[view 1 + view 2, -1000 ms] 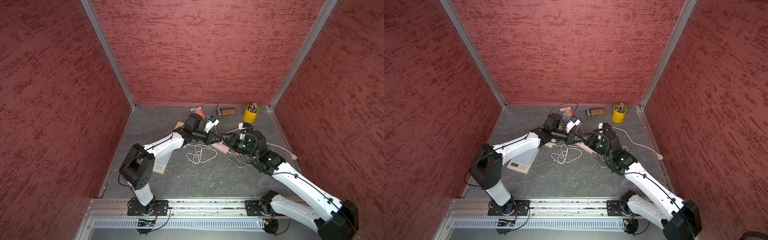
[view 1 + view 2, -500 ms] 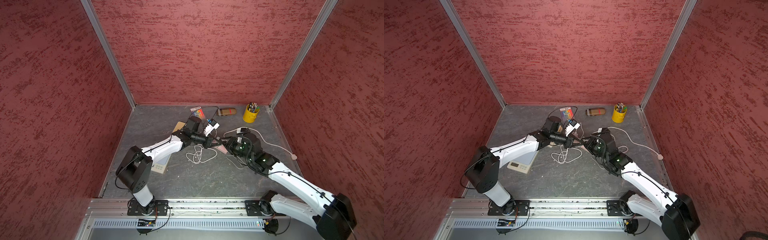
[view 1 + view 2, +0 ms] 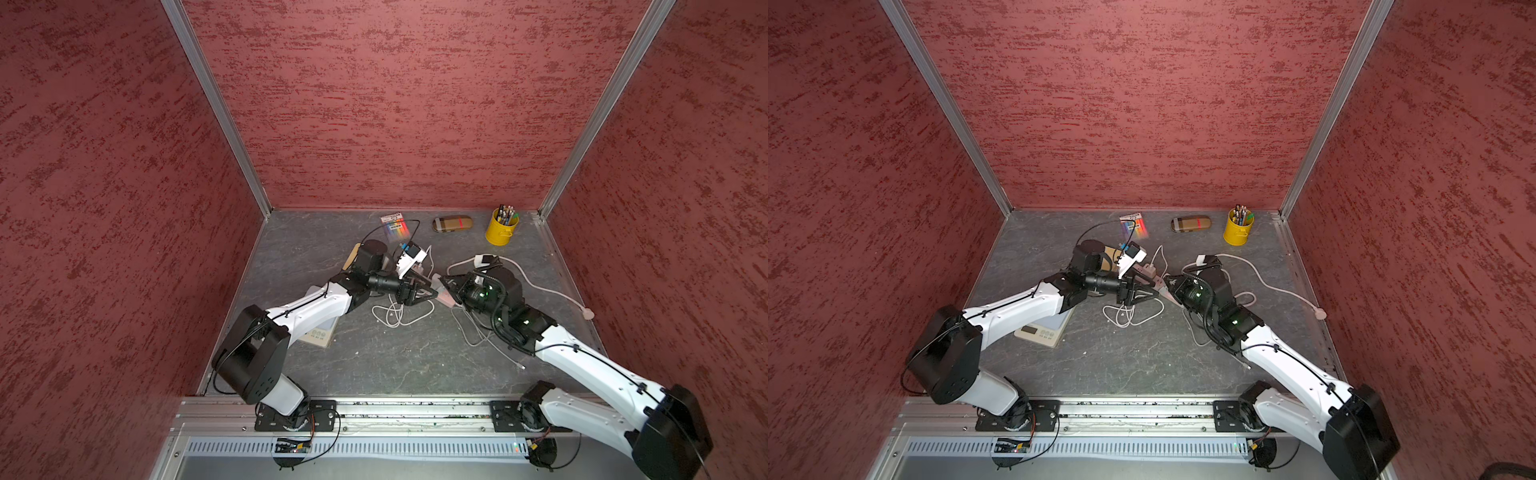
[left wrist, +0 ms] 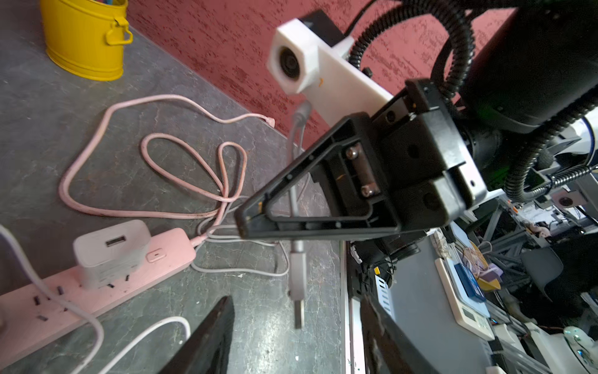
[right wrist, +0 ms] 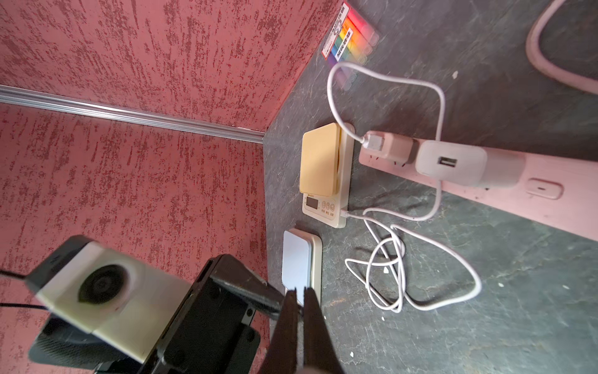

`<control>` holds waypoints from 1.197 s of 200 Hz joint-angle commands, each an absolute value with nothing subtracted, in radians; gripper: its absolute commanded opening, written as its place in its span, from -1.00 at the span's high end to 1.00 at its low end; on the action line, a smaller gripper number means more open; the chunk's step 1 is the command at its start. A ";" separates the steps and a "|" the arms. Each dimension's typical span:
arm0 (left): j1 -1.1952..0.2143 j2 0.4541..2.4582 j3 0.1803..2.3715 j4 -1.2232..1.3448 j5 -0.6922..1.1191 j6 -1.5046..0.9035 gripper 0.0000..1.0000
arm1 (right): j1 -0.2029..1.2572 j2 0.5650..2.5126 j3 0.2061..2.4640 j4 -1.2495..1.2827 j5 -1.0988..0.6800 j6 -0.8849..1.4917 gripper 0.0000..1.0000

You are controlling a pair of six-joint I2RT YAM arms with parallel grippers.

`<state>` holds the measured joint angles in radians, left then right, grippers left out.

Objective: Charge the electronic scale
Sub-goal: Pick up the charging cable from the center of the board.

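Fingers of the right gripper (image 4: 241,223) are seen pressed together on the gray cable (image 4: 297,136), pinched just above its USB plug (image 4: 298,285), which is hung tip-down over the surface (image 4: 259,340). Right opposite, the left gripper (image 3: 432,291) is held with its fingers (image 4: 210,336) spread wide and nothing gripped; the plug is seen in the gap ahead of them, no contact made. Down below, the pink power strip (image 4: 174,247) is laid flat, and a white adapter (image 4: 111,252) is plugged into it, its USB port left free. Over toward the red side wall (image 5: 161,194), the white-topped electronic scale (image 5: 299,262) is set flat, partly covered by the left arm (image 3: 1017,307) in both top views. Just beyond it a tan-topped scale (image 5: 318,162) is placed, and a white cable (image 5: 400,265) is run from its side to a smaller adapter (image 5: 393,150) on the strip, its loose length coiled on the surface.
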<state>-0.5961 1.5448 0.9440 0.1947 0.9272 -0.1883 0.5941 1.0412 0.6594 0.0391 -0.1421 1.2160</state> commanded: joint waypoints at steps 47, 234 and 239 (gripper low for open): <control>-0.626 1.612 0.952 0.391 1.005 -0.307 0.14 | 0.600 1.048 0.663 0.106 -0.140 1.252 1.00; -0.645 1.597 1.061 0.056 0.870 -0.062 1.00 | 0.603 1.031 0.700 0.011 -0.229 1.217 0.15; -0.647 1.595 1.063 0.051 0.862 -0.055 1.00 | 0.602 1.037 0.706 0.007 -0.234 1.214 0.15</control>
